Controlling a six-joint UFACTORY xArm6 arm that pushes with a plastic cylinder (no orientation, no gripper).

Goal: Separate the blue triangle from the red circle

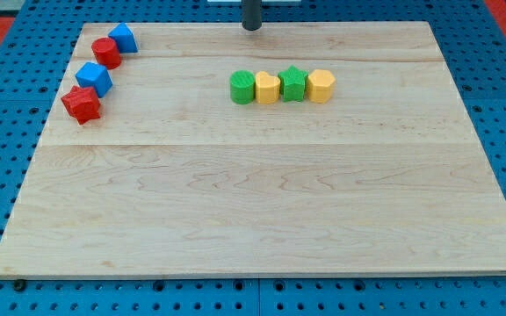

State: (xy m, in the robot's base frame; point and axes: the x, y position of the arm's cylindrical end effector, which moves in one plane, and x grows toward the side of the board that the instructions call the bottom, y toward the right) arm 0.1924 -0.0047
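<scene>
The blue triangle [124, 38] sits at the board's top left corner, touching the red circle [106, 52] just below and left of it. My tip [251, 27] is at the top edge of the board, near the middle, well to the right of both blocks and touching none.
A blue cube [94, 78] and a red star [82, 104] lie below the red circle along the left edge. A row of a green circle [242, 88], yellow block [267, 89], green star [293, 84] and yellow block [321, 86] lies below the tip.
</scene>
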